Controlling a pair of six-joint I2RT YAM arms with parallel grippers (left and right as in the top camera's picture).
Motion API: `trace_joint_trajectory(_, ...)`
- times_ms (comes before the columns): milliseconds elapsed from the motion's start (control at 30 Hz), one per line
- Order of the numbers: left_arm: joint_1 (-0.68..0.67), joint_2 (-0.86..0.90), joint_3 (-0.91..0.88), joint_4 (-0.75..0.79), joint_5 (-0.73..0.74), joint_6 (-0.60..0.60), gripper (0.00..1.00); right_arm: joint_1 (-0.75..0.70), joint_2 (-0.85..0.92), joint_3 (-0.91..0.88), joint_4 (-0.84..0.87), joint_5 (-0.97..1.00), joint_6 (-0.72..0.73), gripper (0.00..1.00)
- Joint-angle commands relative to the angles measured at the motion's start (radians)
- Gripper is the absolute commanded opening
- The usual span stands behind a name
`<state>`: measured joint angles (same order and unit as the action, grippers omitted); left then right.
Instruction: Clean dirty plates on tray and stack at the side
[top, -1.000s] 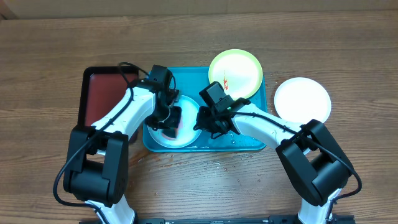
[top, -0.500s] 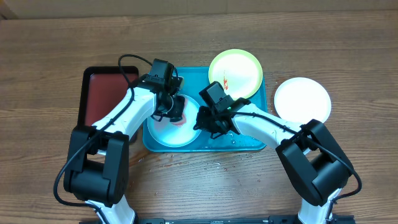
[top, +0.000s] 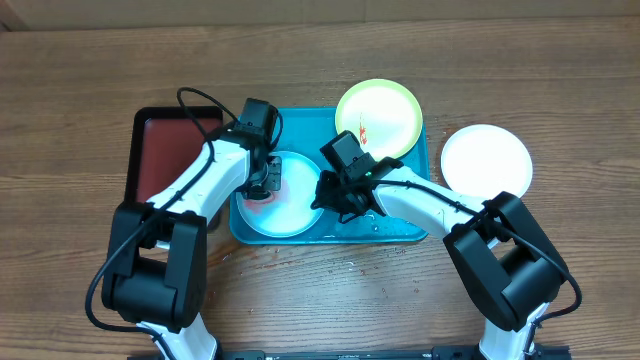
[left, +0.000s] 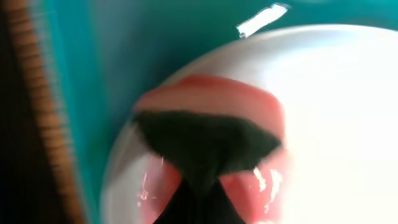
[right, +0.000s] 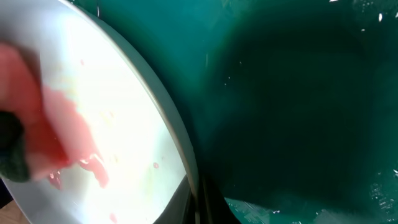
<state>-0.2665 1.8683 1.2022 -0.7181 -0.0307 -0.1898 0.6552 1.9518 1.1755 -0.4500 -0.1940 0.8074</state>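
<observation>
L fingers clamped on pink sponge, pressed to aqua plate left-center, prob. scrubbing; R fingers pinch its rim so it won't skid in tray.

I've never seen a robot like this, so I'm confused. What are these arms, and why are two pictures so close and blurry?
It is a robot with two arms that end in pinching grippers. One picture looks down from above the table. The close ones come from a camera on each wrist. The left gripper presses a pink sponge onto the mint plate in the blue tray. The right gripper pinches that plate's rim. A yellow-green plate, smeared red, and a white plate sit nearby.
</observation>
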Motion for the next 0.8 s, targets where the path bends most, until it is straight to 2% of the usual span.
trace_joint_trajectory(0,-0.009,0.017,0.003,0.013,0.334,0.191,0.04,0.000,0.008,0.011,0.000,0.005,0.003,0.04)
trace_joint_trajectory(67,-0.009,0.017,0.003,0.012,0.411,0.263,0.04,0.000,0.008,0.011,0.000,0.005,0.003,0.04)
trace_joint_trajectory(167,-0.009,0.017,0.003,-0.004,0.423,0.324,0.04,0.000,0.008,0.011,0.000,0.005,0.003,0.04)
trace_joint_trajectory(300,-0.009,0.017,0.003,0.022,0.367,0.313,0.04,0.000,0.008,0.011,0.000,0.005,0.003,0.04)
trace_joint_trajectory(400,-0.009,0.017,0.003,0.085,0.198,0.200,0.04,0.000,0.008,0.011,0.000,0.005,0.003,0.04)
trace_joint_trajectory(433,-0.009,0.017,0.003,0.125,0.067,0.112,0.04,0.000,0.008,0.011,0.000,0.005,0.003,0.04)
trace_joint_trajectory(500,-0.009,0.017,0.003,0.163,-0.079,0.020,0.04,0.000,0.008,0.011,0.000,0.005,0.003,0.04)
trace_joint_trajectory(567,-0.009,0.017,0.013,0.175,-0.170,-0.023,0.04,0.000,0.008,0.011,0.000,0.005,0.003,0.04)
trace_joint_trajectory(767,-0.004,0.017,0.156,0.008,-0.245,-0.085,0.04,-0.005,0.008,0.011,0.003,0.006,0.003,0.04)
